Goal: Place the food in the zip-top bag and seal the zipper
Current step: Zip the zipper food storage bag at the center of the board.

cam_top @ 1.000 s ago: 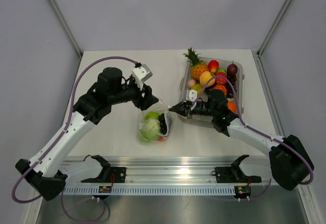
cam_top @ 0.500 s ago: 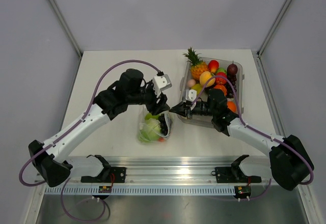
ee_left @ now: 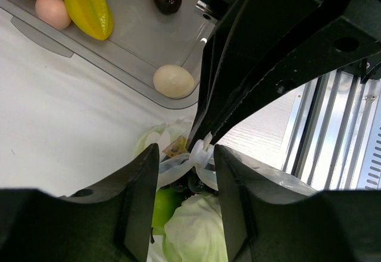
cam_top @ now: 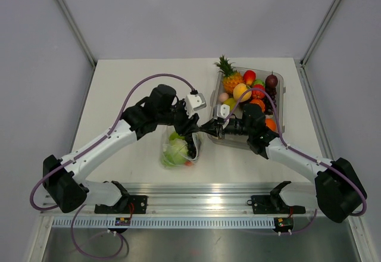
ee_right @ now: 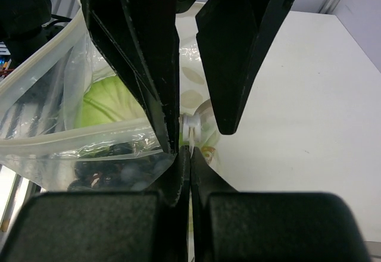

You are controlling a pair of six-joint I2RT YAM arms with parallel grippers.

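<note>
Our right gripper (ee_right: 184,152) stays clenched on the mouth corner of the zip-top bag (cam_top: 169,158). The left gripper (ee_left: 186,155), fingers spread and holding nothing, has swung in from mid-table over the past second to straddle the bag's rim just beside that pinch. We read this as the run along the zipper (ee_right: 77,138) about to begin, though most of the food (cam_top: 249,89) remains in the tray (cam_top: 280,95). The bag is just left of the tray, with cabbage (cam_top: 176,150) and dark grapes (cam_top: 191,147) inside. Its held mouth end points up, and its long axis seems to slant toward the near left.
</note>
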